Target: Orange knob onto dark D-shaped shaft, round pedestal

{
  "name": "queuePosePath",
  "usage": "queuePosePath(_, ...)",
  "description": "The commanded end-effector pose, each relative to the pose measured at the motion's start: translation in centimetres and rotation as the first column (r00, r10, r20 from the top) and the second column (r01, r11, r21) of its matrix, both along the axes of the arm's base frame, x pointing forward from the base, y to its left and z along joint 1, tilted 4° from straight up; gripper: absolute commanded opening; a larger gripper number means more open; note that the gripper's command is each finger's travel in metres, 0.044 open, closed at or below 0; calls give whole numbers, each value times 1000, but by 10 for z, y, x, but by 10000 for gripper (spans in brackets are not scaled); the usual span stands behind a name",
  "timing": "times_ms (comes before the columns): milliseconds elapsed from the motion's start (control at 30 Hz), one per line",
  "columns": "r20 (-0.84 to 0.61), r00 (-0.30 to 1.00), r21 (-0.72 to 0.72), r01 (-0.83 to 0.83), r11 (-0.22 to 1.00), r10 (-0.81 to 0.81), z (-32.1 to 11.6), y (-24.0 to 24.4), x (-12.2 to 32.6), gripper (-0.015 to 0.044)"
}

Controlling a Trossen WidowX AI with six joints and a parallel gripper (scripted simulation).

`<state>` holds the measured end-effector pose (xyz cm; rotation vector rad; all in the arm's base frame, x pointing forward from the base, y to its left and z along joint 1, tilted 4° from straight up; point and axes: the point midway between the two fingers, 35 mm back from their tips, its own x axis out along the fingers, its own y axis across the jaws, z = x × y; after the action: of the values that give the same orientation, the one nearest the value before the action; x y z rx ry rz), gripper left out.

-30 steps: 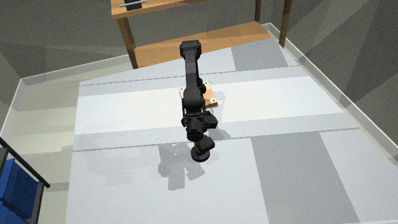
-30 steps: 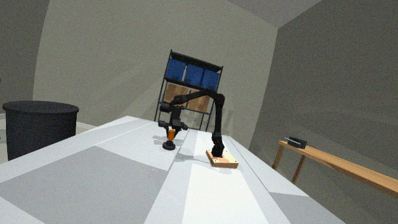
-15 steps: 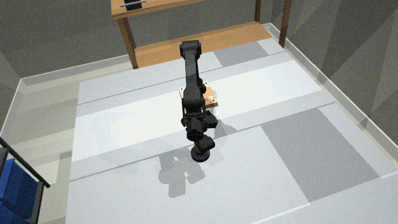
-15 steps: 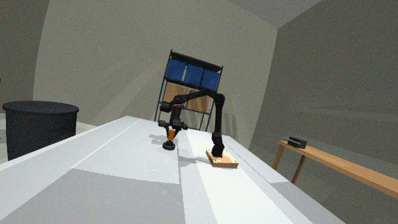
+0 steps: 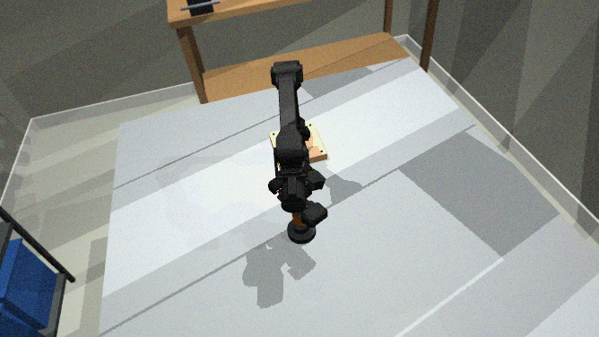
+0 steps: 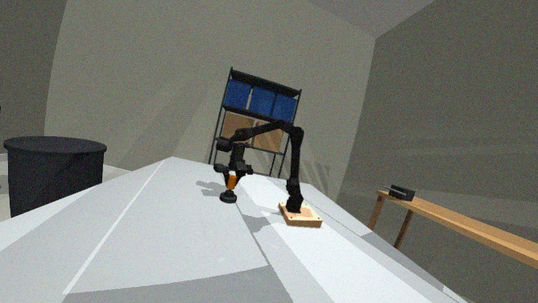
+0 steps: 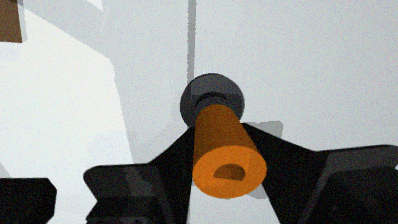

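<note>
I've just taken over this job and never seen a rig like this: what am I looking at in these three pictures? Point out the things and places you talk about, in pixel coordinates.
One black robot arm [image 5: 288, 105] [image 6: 295, 157] stands on a wooden base [image 5: 324, 157] [image 6: 304, 222] on a pale surface. The top picture looks down from above; the exterior one looks across from the side; the wrist one looks past the fingers. The gripper [image 6: 232, 181] [image 7: 217, 129] holds an orange knob [image 5: 297, 219] [image 6: 232, 182] [image 7: 220, 131], its D-shaped hole facing the wrist camera. Beneath is the round pedestal [image 5: 301, 236] [image 6: 228, 198] [image 7: 211, 84].
</note>
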<state>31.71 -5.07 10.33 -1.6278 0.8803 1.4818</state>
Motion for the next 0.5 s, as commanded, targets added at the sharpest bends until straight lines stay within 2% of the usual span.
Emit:
queuePosePath(0,2,1000,-1,-12,1000,12,-1,0,0,0)
queuePosePath(467,2,1000,-1,-12,1000,12,-2,0,1,0)
